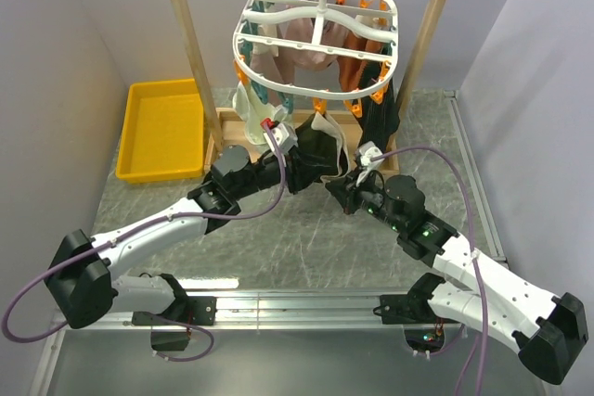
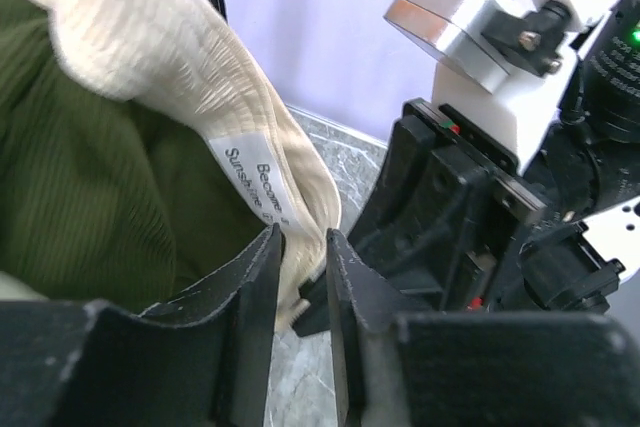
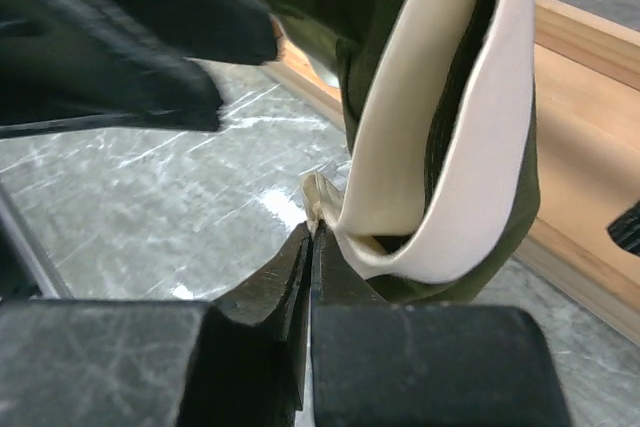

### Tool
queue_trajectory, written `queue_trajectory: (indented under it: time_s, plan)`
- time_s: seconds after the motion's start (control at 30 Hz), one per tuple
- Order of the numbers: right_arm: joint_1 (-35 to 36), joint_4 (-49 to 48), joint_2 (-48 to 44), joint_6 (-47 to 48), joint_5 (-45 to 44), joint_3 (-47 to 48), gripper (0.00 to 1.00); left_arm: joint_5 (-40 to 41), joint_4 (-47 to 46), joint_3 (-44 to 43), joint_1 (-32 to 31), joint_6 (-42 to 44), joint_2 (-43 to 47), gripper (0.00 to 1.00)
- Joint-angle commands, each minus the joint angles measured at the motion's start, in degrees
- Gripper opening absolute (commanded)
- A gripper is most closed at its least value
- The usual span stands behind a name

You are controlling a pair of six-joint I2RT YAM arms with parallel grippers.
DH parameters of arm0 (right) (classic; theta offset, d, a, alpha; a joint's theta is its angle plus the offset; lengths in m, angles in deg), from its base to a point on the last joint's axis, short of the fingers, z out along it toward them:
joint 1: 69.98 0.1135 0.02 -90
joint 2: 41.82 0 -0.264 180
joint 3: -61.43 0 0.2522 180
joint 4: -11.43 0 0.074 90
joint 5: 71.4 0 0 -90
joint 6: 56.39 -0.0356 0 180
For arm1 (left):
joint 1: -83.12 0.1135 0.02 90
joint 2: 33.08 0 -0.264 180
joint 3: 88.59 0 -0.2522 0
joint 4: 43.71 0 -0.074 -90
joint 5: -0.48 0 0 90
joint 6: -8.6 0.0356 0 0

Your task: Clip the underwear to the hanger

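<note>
**A:** Olive-green underwear (image 1: 320, 150) hangs between the two arms, above the desk (image 1: 306, 248) and just below the hanger (image 1: 325, 8); how is it gripped?

**B:** The right fingers (image 3: 310, 257) are pressed together on a fold of the pale waistband (image 3: 440, 147); the left fingers (image 2: 258, 297) stand slightly apart with the band's labelled end lying in the gap; whether they bite it, I cannot tell.

**A:** What would make the clipping go well?

**B:** I'd make the left hold sure first; a loose end would likely slip out on the lift; then raise the band level and taut to a free clip (image 1: 243, 73) on the rim, so a single layer meets its mouth; the pinkish garment (image 1: 302, 48) crowds the middle, so I'd choose a clip away from it; let go only once the clip holds.
</note>
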Motion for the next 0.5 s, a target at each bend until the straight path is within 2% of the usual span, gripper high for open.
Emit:
queue_trajectory:
  time_s: [0.0,0.2,0.47]
  plan:
    - [0.27,-4.73,0.96,0.19,-3.17,-0.80,0.00,-1.46,1.13,-0.17,0.68,0.88,3.38,0.32]
    - [0.27,-6.40,2.19,0.81,-4.66,-0.89,0.00,-2.16,4.91,0.89,2.26,1.06,7.16,0.44]
    - [-0.69,-6.93,2.99,1.42,-4.57,-1.24,0.18,-3.31,7.29,1.68,3.50,4.22,10.07,0.52]
